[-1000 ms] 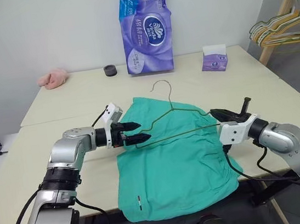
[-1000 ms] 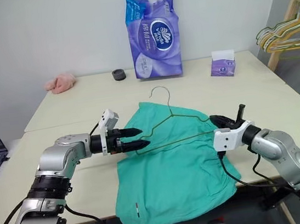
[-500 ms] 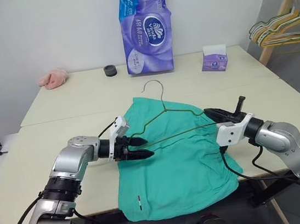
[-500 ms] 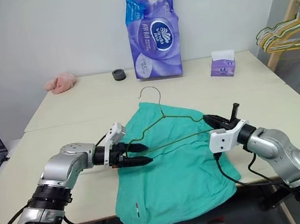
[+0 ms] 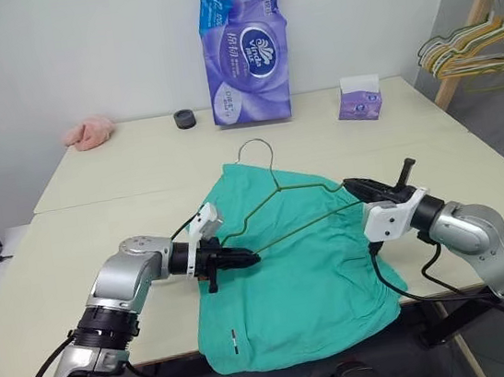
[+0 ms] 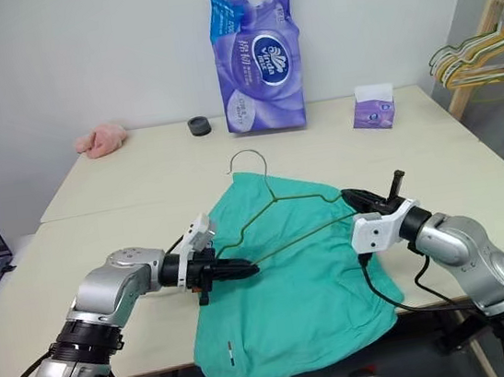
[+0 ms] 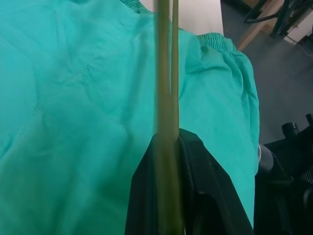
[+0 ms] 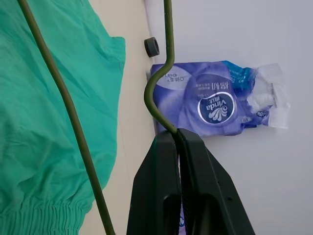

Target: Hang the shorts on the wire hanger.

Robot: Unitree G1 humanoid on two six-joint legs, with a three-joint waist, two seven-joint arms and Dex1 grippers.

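Both clamped, left hand (image 5: 250,259), right hand (image 5: 352,185), on wire hanger (image 5: 279,185)

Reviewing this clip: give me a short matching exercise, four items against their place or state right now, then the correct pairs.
Items:
1. left gripper
2. shorts
3. tissue pack
4. pink cloth

States:
A. upright at the table's far edge by the wall
B. spread flat, hanging over the near table edge
C. shut on the wire hanger's corner
D. bunched at the far left corner of the table

Pairs: 1-C, 2-B, 3-A, 4-D
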